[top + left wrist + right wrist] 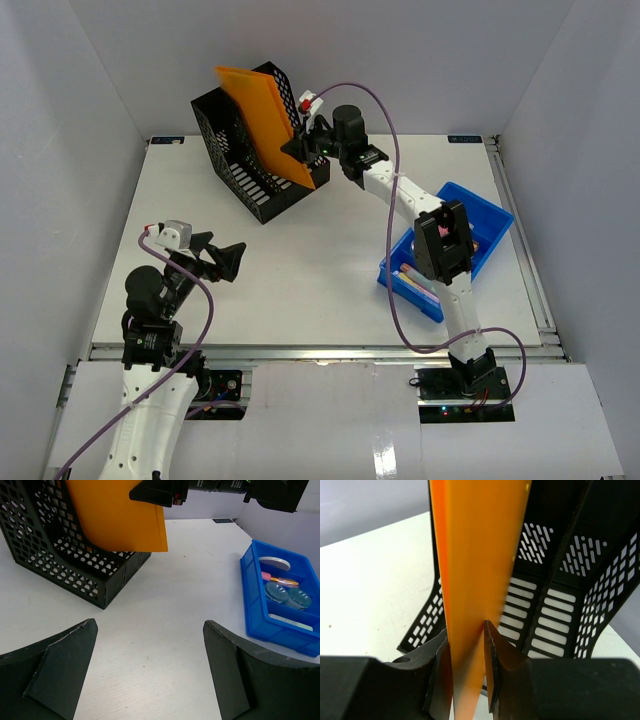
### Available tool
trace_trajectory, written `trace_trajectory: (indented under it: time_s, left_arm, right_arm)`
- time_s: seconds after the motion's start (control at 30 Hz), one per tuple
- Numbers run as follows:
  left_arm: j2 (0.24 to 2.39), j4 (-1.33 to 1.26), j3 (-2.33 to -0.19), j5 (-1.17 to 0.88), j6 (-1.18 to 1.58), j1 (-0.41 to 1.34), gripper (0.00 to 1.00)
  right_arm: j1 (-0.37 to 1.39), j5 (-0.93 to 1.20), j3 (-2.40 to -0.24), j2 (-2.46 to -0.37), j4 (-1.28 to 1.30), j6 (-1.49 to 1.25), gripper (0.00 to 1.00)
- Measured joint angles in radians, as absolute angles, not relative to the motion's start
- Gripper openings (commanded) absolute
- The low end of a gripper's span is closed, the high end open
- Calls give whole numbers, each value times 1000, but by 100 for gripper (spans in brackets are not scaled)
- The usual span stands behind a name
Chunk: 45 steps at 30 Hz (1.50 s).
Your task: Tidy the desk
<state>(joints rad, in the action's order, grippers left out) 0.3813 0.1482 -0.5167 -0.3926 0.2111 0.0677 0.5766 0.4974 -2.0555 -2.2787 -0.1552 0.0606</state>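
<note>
The desk (320,270) is a white tabletop with a metal rail along its front. My right gripper (302,147) is shut on an orange folder (265,120) and holds it tilted partly inside a black perforated file holder (245,150) at the back. In the right wrist view the folder (480,555) runs edge-on between my fingers (492,650), with the file holder (560,590) behind it. My left gripper (225,258) is open and empty, high over the desk's front left. The folder (120,515) and file holder (65,560) also show in the left wrist view.
A blue bin (450,250) holding small items stands at the right, partly under the right arm; it shows in the left wrist view (280,595) with pens and round objects inside. Pale grey walls enclose the desk.
</note>
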Motion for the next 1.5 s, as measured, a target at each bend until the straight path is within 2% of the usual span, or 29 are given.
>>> trace_trajectory:
  time_s: [0.07,0.23,0.4,1.17,1.5]
  left_arm:
    - [381,148,-517,-396,211,68,98]
    - [381,145,-516,-402,211,68,98]
    - [381,142,-516,-405,211,68,98]
    - [382,134,-515,-405,211,68,98]
    - [395,134,-515,-405,211,68,98]
  right_arm:
    - [577,483,-2067,-2292,-152,63,27]
    - [577,458,-2103,-2331,-120,63,8]
    - [575,458,-2108,-2339,-121,52,8]
    - [562,501,-2067,-2339,-512,-128,8]
    - [562,500,-2155,-2449,-627,-133,8]
